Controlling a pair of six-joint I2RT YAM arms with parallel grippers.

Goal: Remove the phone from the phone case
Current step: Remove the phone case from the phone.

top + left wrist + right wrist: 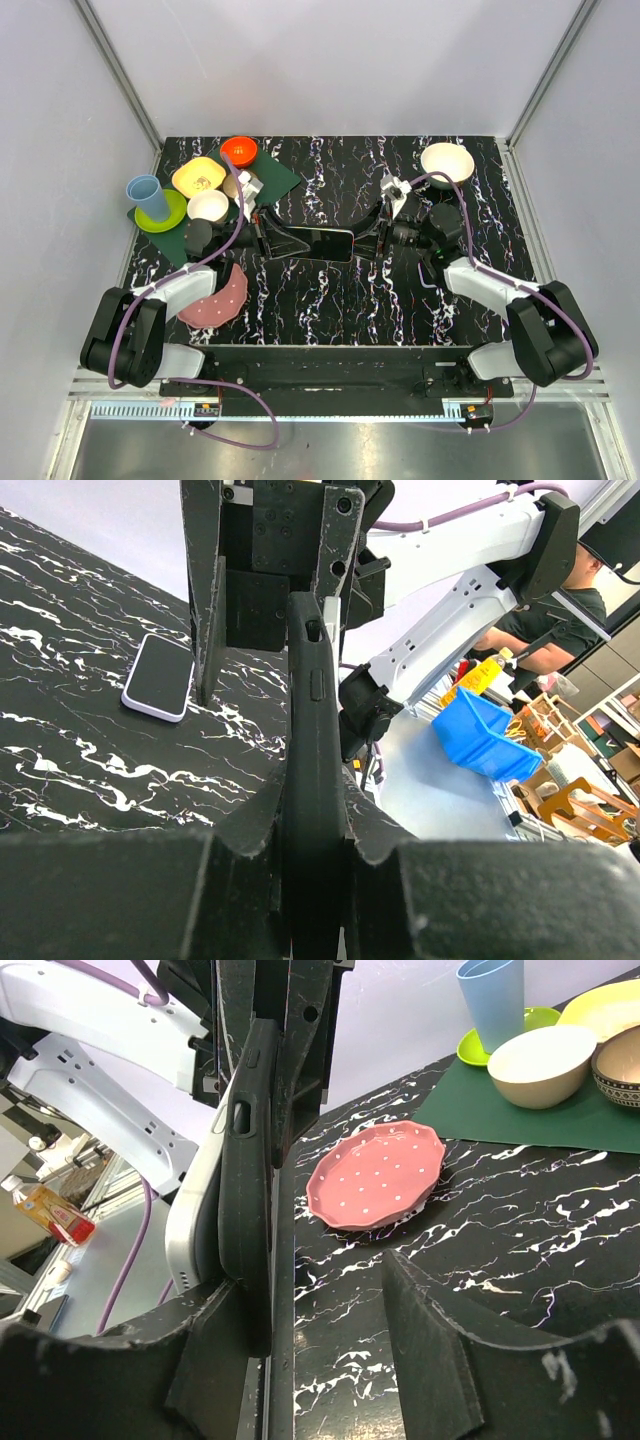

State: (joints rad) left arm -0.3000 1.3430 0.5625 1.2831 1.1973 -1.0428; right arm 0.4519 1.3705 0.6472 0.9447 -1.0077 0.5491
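left claw [315, 830]: clamped tight on the phone case [312, 730], with the case's thin edge wedged right between both fingers
right claw [310, 1280]: jaws apart. The case sits up against one finger, and there's a wide gap with table showing before the other finger [430, 1360]
phone case: just one, black, held edge-on up off the table [330, 300], roughly mid-table between the two claws
phone [195, 1210]: one, with a silvery-white body. It's mostly in the case, but one long side has peeled away from the case wall in the right wrist view
arms: two, meeting end to end at the case
dark slab with a pale rim [158, 677]: one, lying flat on the table just past the claws. Looks phone-ish, but can't tell for sure
pink plate [375, 1175]: one, with white dots, near the left arm
blue cup [492, 1000]: one, standing upright on the green saucer [470, 1050]
cream bowls: two, one [540, 1065] on the green mat [520, 1115] and the other [447, 160] alone at the far right
patterned bowl [618, 1065]: one, touching that first cream bowl
yellow dish [198, 177]: one
red bowl [239, 151]: one, at the far edge
writing: only a bottle [55, 1215] off the table with a red label, too blurry to read
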